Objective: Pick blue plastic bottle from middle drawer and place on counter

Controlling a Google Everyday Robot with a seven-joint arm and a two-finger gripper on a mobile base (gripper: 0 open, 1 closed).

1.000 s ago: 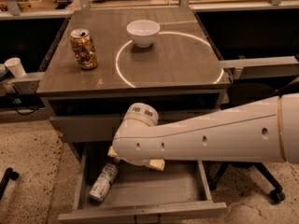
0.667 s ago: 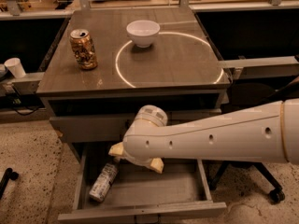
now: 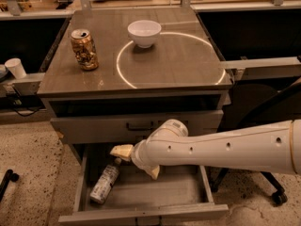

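The blue plastic bottle (image 3: pixel 104 183) lies on its side, diagonally, on the left part of the floor of the open middle drawer (image 3: pixel 162 194). My gripper (image 3: pixel 137 161) hangs over the drawer just right of and above the bottle's far end. Its cream fingers (image 3: pixel 121 150) are spread apart and hold nothing. My white arm reaches in from the right and hides part of the drawer's back. The counter (image 3: pixel 178 65) with its white circle is above.
A gold-brown can (image 3: pixel 84 49) stands on the counter's left side and a white bowl (image 3: pixel 144 33) on the circle's far edge. The shallower drawer front (image 3: pixel 136 125) is shut above the open drawer. A white cup (image 3: pixel 15 67) stands at the left and a chair base (image 3: pixel 277 197) at the right.
My arm has shifted a little to the right and lower over the drawer. The bottle has not moved.
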